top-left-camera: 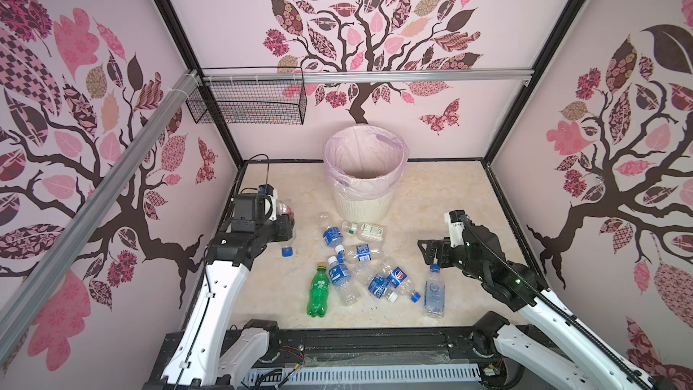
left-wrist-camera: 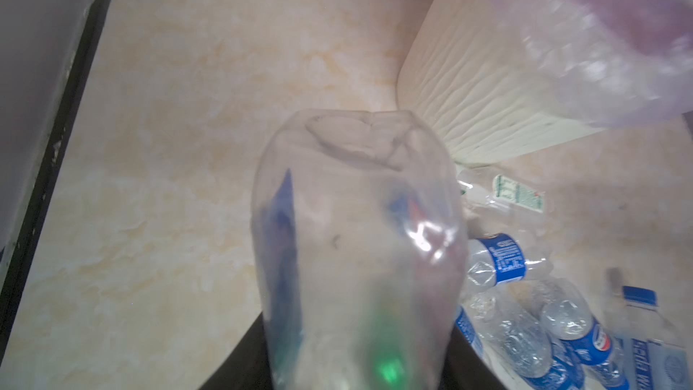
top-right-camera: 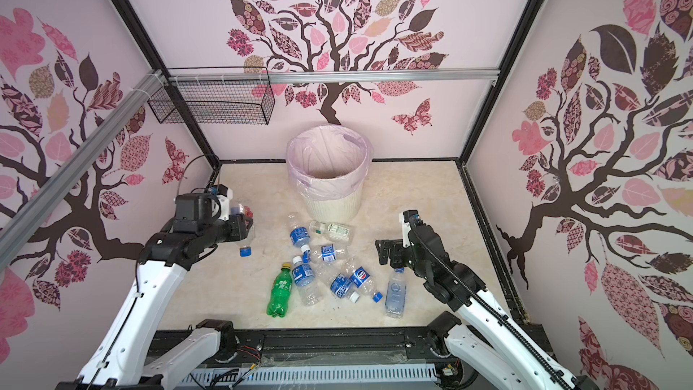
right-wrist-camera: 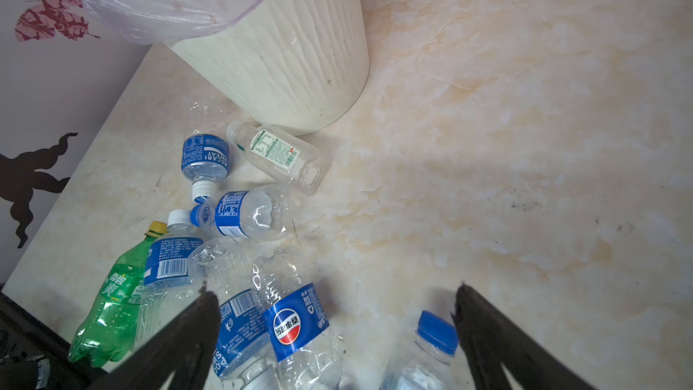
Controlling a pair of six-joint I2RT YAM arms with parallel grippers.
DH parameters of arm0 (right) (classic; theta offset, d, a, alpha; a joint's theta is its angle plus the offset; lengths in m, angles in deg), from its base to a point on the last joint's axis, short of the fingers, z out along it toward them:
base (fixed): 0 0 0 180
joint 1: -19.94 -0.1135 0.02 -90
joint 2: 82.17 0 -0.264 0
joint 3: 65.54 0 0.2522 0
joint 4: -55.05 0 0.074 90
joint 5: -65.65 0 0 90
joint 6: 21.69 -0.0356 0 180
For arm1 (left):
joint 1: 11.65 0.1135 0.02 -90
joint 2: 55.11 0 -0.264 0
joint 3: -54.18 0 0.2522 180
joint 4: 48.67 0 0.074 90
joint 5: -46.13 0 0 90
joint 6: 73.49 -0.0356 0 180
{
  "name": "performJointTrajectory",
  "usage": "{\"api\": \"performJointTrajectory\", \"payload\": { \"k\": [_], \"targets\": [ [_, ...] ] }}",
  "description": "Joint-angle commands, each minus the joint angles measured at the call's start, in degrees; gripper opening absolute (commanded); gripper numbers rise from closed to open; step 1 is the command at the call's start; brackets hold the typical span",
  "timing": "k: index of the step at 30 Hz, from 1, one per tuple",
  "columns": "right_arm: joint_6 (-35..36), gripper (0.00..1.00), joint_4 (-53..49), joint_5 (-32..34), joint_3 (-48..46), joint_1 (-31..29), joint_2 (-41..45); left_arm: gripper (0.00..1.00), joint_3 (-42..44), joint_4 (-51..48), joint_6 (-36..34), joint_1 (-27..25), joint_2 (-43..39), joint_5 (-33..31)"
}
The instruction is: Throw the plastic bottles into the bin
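Note:
My left gripper (top-left-camera: 288,227) is shut on a clear plastic bottle (left-wrist-camera: 356,226), lifted off the floor to the left of the bin. The bottle's blue cap (top-left-camera: 287,252) hangs down and its base points up towards the wrist camera. The bin (top-left-camera: 360,208) is cream, ribbed and lined with a pink bag, and stands at the back centre. Several more bottles lie in front of it, among them a green one (top-left-camera: 318,290) and a Pepsi-labelled one (right-wrist-camera: 296,324). My right gripper (top-left-camera: 431,253) is open above the floor, with a blue-capped water bottle (right-wrist-camera: 431,347) beside one finger.
A black wire basket (top-left-camera: 247,101) hangs on the back wall at the left, under an aluminium rail (top-left-camera: 375,77). Patterned walls close the cell on three sides. A black frame rail (top-left-camera: 356,339) runs along the front edge of the marble floor.

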Motion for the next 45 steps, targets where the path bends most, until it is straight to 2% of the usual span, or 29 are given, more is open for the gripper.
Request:
{"api": "performJointTrajectory", "payload": {
  "k": [1,6,9,12,14,16,19,22,24,26,28,30,35,38,45],
  "targets": [
    [0.47,1.0,-0.32,-0.89,-0.05,0.08,-0.72,0.51,-3.93,1.62,3.2,0.29,-2.68,7.01],
    [0.76,1.0,-0.7,-0.52,0.13,0.08,-0.81,0.52,-10.16,9.6,7.56,0.29,-1.44,19.25],
    [0.66,1.0,-0.79,-0.43,0.11,0.04,-0.74,0.53,-13.95,17.33,12.11,0.29,2.24,22.19],
    [0.51,1.0,-0.75,-0.36,0.13,0.08,-0.47,0.5,-19.66,24.68,17.05,0.02,10.3,25.15],
    [0.34,1.0,-0.87,-0.32,0.31,0.08,-0.23,0.49,-25.38,26.92,17.46,-2.71,17.04,24.37],
    [0.07,1.0,-0.88,-0.24,0.31,0.04,0.09,0.51,-33.96,24.99,13.74,-7.72,25.25,20.66],
    [-0.34,1.0,-0.67,-0.15,0.31,0.08,0.19,0.6,-46.71,21.03,12.7,-11.67,38.63,20.25],
    [-0.81,0.99,-0.65,-0.64,0.61,0.04,0.04,0.73,-61.89,8.95,8.99,-13.04,50.0,17.78],
    [-1.07,1.0,-0.94,-0.8,1.01,0.08,0.15,0.75,-67.49,0.83,5.53,-13.31,53.61,15.46],
    [-1.04,1.0,-1.1,-0.61,1.1,0.08,0.62,0.77,-63.28,1.76,4.71,-13.33,50.79,13.13],
    [-0.77,1.0,-0.89,-0.44,0.71,0.04,0.6,0.86,-53.93,8.04,5.1,-12.89,43.92,10.92],
    [-0.66,1.0,-0.71,-0.87,0.66,0.08,-0.23,0.89,-47.88,10.74,5.79,-11.48,38.65,11.17],
    [-1.75,1.0,-1.15,-2.04,1.52,0.02,-2.96,0.89,-35.3,8.46,4.83,-6.47,28.87,11.9],
    [-2.44,1.0,-3.15,-0.96,2.68,0.08,-4.33,0.89,-27.5,6.54,2.87,-3.67,22.53,10.3],
    [-5.18,1.0,-14.69,5.33,7.45,0.08,-5.87,0.91,-12.43,1.78,-0.95,-3.18,11.08,4.68]
  ]
}}
